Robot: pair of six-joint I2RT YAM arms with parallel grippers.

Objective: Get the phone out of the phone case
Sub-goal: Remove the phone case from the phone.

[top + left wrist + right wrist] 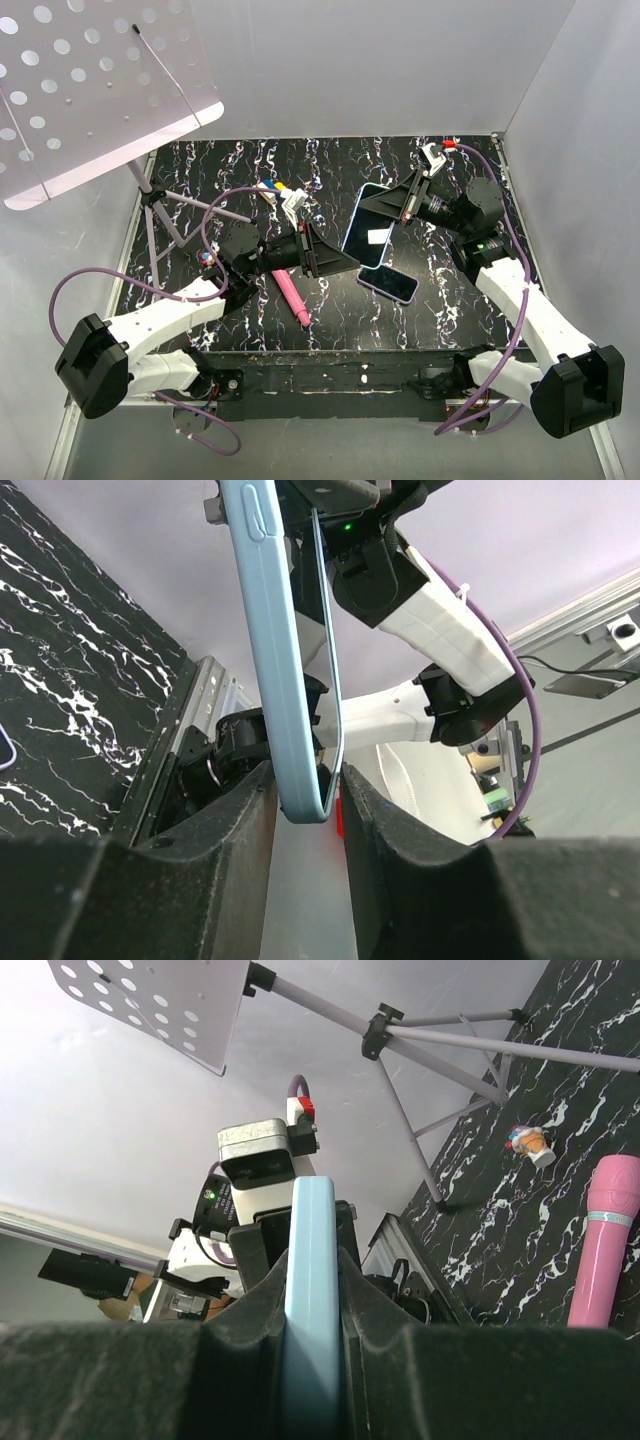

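Observation:
A light blue phone case (366, 228) with the dark-screened phone in it hangs tilted above the table between both grippers. My left gripper (343, 262) is closing on its near lower corner. In the left wrist view the case's blue side (275, 650) stands on edge between my fingers (230, 840), and a thin silver rim (331, 670) stands slightly off the case. My right gripper (399, 206) is shut on the far upper edge. In the right wrist view the blue case (312, 1260) is pinched between both pads (250, 1310).
A second dark phone with a purple rim (388, 284) lies flat under the held case. A pink cylinder (291, 293) lies left of it, also in the right wrist view (606, 1240). A perforated music stand (90, 90) on a tripod (160, 205) stands back left. Small toys (280, 192) lie behind.

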